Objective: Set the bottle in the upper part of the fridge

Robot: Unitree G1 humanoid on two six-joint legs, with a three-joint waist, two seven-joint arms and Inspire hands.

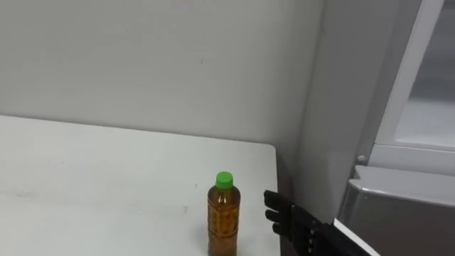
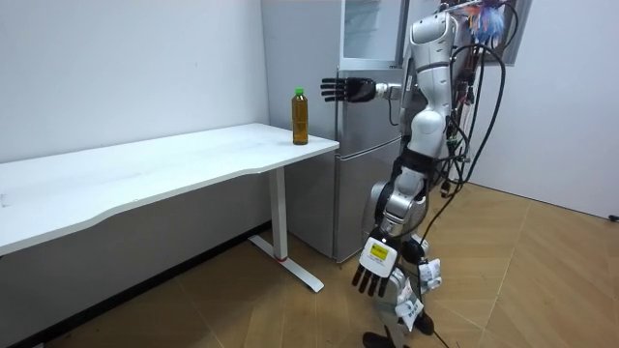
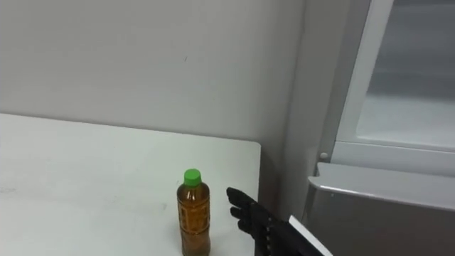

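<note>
Just left of the right hand (image 1: pixel 293 222), whose fingers (image 1: pixel 273 200) are straight and slightly apart, the bottle (image 1: pixel 224 217) stands upright on the table (image 1: pixel 106 163) near its corner, untouched. Right of the fingers stands the fridge (image 1: pixel 402 203). The left hand (image 2: pixel 374 277) hangs low, fingers relaxed, holding nothing.
</note>
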